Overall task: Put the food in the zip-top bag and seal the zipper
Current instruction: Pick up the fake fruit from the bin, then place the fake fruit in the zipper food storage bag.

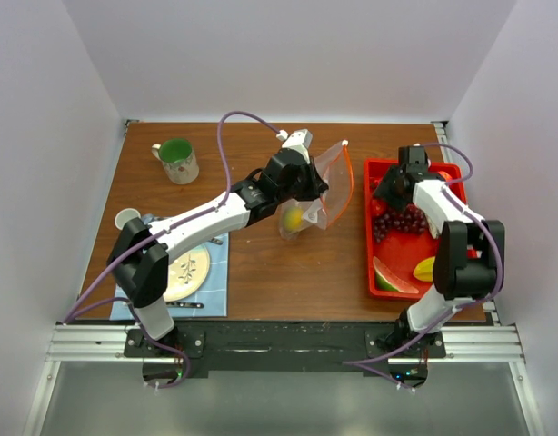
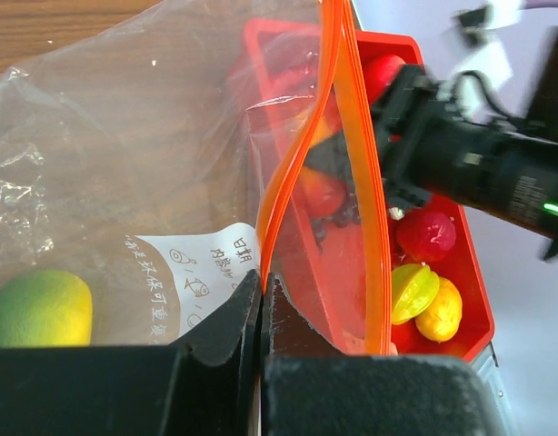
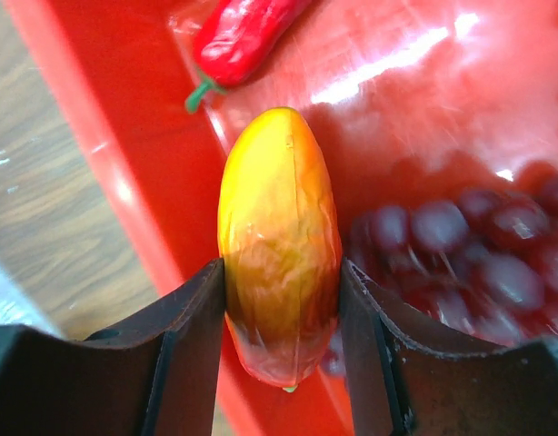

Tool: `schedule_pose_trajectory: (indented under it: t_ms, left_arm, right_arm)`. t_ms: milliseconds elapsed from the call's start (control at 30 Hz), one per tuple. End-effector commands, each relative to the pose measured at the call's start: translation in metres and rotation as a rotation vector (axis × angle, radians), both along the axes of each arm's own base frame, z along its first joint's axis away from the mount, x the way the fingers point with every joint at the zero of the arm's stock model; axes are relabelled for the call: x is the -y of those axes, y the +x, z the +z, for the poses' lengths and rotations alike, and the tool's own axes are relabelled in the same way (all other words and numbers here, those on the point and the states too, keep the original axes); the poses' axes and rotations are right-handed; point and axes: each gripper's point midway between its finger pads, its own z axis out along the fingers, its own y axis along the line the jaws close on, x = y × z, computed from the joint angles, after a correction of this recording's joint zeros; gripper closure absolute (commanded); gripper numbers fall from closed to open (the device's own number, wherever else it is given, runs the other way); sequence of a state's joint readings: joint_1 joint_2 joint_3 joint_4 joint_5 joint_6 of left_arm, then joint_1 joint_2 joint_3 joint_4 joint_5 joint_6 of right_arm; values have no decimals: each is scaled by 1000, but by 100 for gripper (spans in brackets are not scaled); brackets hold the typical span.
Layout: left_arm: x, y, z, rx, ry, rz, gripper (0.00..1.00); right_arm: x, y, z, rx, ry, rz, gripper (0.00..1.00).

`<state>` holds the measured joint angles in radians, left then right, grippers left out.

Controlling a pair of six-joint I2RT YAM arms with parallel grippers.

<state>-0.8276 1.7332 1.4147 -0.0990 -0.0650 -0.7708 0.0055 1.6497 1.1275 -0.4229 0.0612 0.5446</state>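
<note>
Here, the right gripper (image 3: 281, 282) pinches an orange-yellow fruit (image 3: 279, 209) inside the red tray (image 3: 106, 136); beside the tray, the left gripper (image 2: 261, 295), pressed shut, holds up the zip-top bag (image 2: 124, 136), whose narrow mouth could knock the fruit loose.

Right of the bag (image 1: 333, 177), only a narrow strip of table (image 1: 343, 263) is free before the tray (image 1: 368, 236) wall. On the bag's near side the table lies open. Left of it stands the left arm (image 1: 215, 213).
</note>
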Motion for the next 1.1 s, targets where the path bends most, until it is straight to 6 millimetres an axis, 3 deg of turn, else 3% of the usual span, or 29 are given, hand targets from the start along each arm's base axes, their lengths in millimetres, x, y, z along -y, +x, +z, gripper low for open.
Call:
schedule_pose_trajectory:
  t_ms: [0,267,400,467,500,633,733,867,1067]
  left_arm:
    - [-6,1,25,66,-4,11,100]
    - [-6,-2,26,71,-1,-1,100]
    - [-3,-7,27,72,-2,-18,100]
    - [-1,-10,29,79,-4,-22,100]
    - [-1,-11,30,81,-5,-23,100]
    - [2,-15,31,79,-10,-27,100]
    - [5,-19,37,89,-22,-28,100]
    - [6,-22,45,97,-42,-25,100]
    - [4,-31,55,108,-58,-29,100]
  right_arm:
    - [10,-2,77,149,-52,-19,91]
    - [6,-35,130,249,-40,7,97]
    - [-29,-59,178,386,44,127,98]
    - [-53,-74,187,387,46,202,99]
    - [-58,-80,202,421,41,209,98]
    - [-86,-102,225,476,104,272,98]
    - [-110,-109,228,482,143,323,98]
    - [-130,-108,205,425,157,358,98]
    - [-126,-79,181,386,92,294,89]
